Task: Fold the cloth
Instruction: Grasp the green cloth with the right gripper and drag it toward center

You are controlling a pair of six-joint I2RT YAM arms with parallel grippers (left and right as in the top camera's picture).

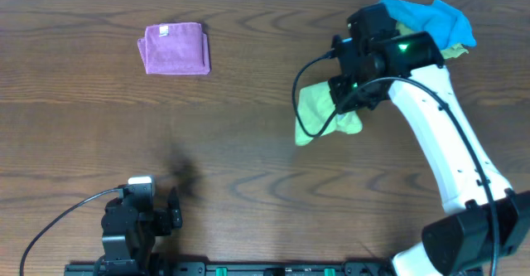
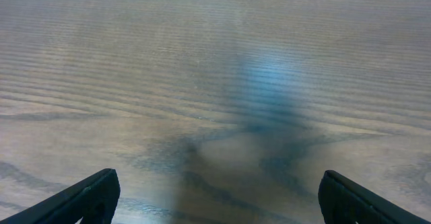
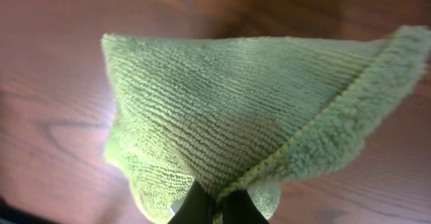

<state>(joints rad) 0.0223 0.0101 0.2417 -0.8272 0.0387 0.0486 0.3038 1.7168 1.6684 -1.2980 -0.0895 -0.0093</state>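
- Green cloth (image 3: 229,109) hung pinched in the right gripper (image 3: 214,209), over the right side of the table (image 1: 248,160).
- Left gripper (image 2: 215,200) sat low by the front edge, its fingers wide apart over bare wood.

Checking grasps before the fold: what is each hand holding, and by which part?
The right hand pinches the green cloth by its hemmed edge; the left hand is open, holding nothing.

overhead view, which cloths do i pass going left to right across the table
folded purple terry cloth → lime-green microfibre cloth → bunched bright-blue cloth
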